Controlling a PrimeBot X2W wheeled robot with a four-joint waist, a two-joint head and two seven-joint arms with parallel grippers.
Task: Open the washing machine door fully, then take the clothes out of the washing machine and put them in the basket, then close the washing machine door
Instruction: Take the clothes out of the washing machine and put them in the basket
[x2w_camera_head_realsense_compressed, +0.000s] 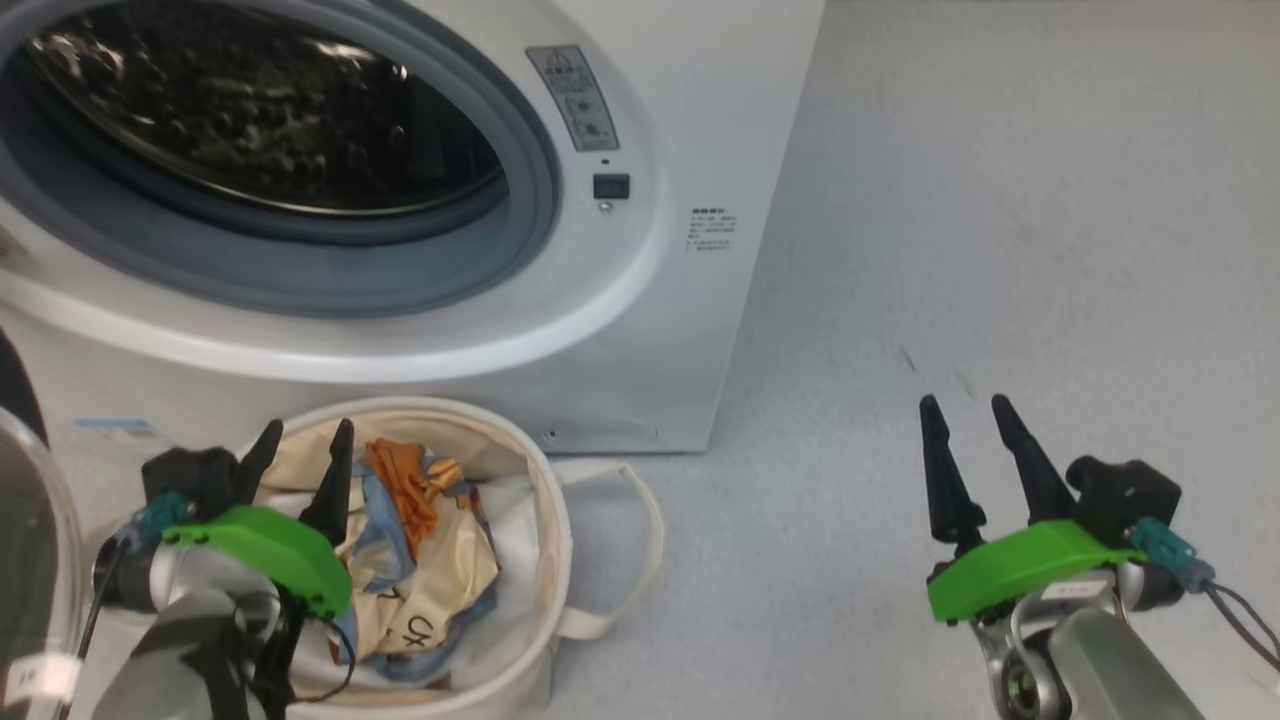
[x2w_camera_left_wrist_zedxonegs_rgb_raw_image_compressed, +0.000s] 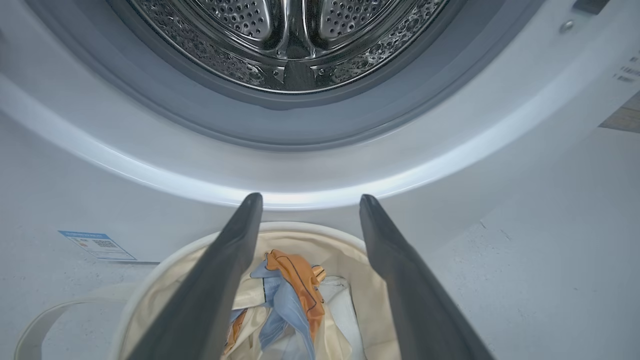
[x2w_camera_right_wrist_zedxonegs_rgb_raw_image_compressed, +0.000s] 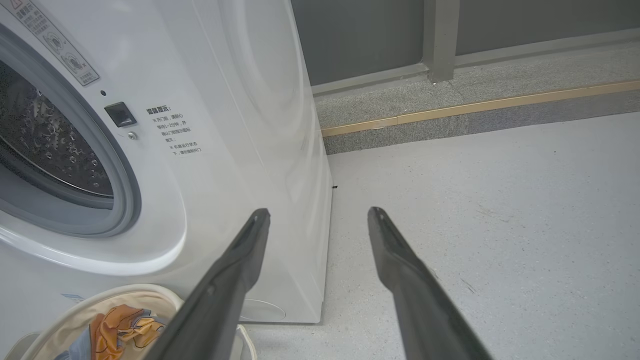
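The white washing machine (x2w_camera_head_realsense_compressed: 640, 330) stands with its steel drum (x2w_camera_left_wrist_zedxonegs_rgb_raw_image_compressed: 290, 45) exposed inside the grey rubber ring. Its door (x2w_camera_head_realsense_compressed: 25, 560) is swung open at the far left edge of the head view, black rim and clear glass showing. In front of the machine sits the cream basket (x2w_camera_head_realsense_compressed: 545, 470), holding the clothes (x2w_camera_head_realsense_compressed: 420, 540), light blue, orange and cream with black lettering. My left gripper (x2w_camera_head_realsense_compressed: 305, 440) hangs open just above the basket with nothing between its fingers. My right gripper (x2w_camera_head_realsense_compressed: 965, 415) is open over the bare floor to the right.
Grey speckled floor (x2w_camera_head_realsense_compressed: 1000, 250) spreads to the right of the machine. A raised stone kerb (x2w_camera_right_wrist_zedxonegs_rgb_raw_image_compressed: 475, 107) and a dark wall run behind it. A small blue label (x2w_camera_left_wrist_zedxonegs_rgb_raw_image_compressed: 97, 245) sits low on the machine's front.
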